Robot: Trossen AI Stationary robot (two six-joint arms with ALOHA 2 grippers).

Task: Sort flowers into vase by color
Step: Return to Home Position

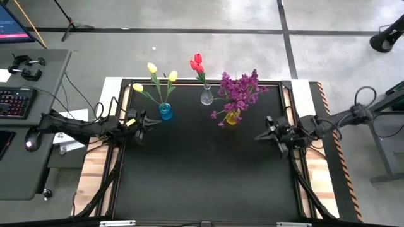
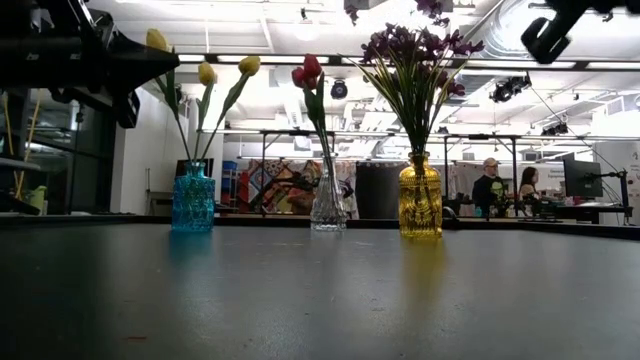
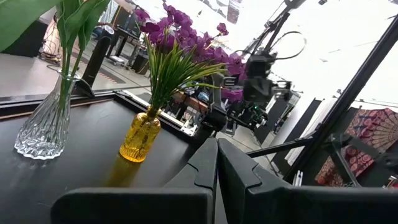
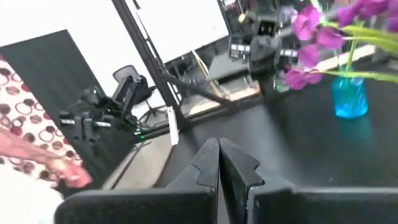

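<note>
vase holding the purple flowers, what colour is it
The vase is yellow textured glass, and the low view shows it best.

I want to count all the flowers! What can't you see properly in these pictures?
Left wrist view: red tulips, heads cut off by the top edge; only stems show.
High view: the yellow vase sits mostly under the purple sprigs.
Right wrist view: the sprigs hide the top of the blue vase.
Low view: the people are too small.
</note>
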